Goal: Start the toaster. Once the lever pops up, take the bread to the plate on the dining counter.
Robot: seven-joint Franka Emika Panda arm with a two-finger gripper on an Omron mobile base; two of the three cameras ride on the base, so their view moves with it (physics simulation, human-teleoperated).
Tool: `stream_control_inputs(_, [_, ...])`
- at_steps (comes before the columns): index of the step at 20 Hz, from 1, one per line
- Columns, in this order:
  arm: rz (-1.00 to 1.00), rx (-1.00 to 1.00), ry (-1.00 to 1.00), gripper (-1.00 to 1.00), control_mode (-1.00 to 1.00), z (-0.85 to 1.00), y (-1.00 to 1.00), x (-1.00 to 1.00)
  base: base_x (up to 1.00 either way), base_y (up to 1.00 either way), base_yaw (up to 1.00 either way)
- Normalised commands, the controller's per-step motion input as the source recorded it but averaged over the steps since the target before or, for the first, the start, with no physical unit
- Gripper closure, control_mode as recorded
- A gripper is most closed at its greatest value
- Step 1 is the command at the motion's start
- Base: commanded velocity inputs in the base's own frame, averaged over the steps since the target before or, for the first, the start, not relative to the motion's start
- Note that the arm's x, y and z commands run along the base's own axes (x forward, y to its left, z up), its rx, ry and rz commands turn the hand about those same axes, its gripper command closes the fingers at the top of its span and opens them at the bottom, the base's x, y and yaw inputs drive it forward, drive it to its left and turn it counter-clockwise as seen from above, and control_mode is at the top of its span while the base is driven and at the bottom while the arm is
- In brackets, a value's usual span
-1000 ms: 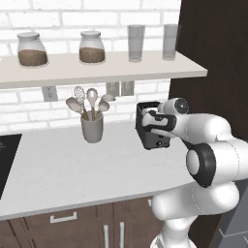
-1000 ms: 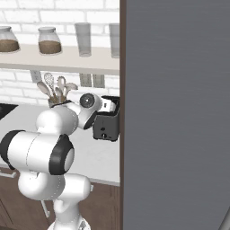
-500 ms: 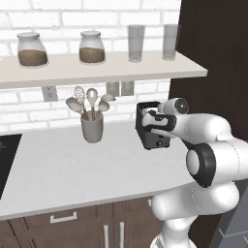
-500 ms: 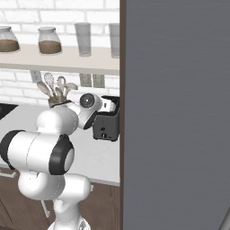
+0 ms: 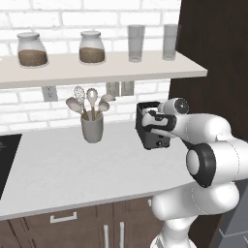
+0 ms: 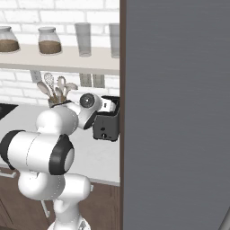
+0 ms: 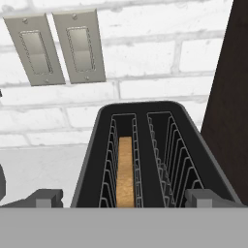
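My pincer (image 7: 124, 197) hangs just over the front end of the toaster (image 7: 154, 160), its two dark fingertips (image 7: 47, 197) spread wide, one off each front corner of the toaster, with nothing between them. The toaster is a single black box with two slots; looking down from my hand, one slice of bread (image 7: 125, 170) stands on edge in the left slot, sunk below the rim, and the right slot holds nothing. The toaster (image 5: 149, 133) stands on the pale desk (image 5: 58, 169) against the white brick wall, close beside a tall dark wood panel (image 5: 213, 58). Behind the toaster, on the wall, are two grey light-switch plates (image 7: 55, 47) side by side. Left of the toaster stands one grey utensil cup (image 5: 92, 128) holding several spoons and a whisk. Above the toaster runs one shelf (image 5: 97, 70) carrying two lidded jars (image 5: 92, 47) with brown contents and two empty glasses (image 5: 136, 43). From the right base camera the toaster (image 6: 107, 126) sits just past my hand, a small light knob low on its front face.
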Motion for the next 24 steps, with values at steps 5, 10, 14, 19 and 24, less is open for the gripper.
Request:
stream_control_inputs(5, [0.00,0.00,0.00,-1.00,-1.00,0.00,0.00,0.00,0.00,0.00,0.00])
stream_control_inputs(10, [0.00,0.00,0.00,-1.00,-1.00,0.00,0.00,0.00,0.00,0.00,0.00])
stream_control_inputs(14, [0.00,0.00,0.00,-1.00,-1.00,0.00,0.00,0.00,0.00,0.00,0.00])
stream_control_inputs(19, [0.00,0.00,0.00,-1.00,-1.00,0.00,0.00,0.00,0.00,0.00,0.00])
stream_control_inputs(24, [0.00,0.00,0.00,-1.00,-1.00,0.00,0.00,0.00,0.00,0.00,0.00])
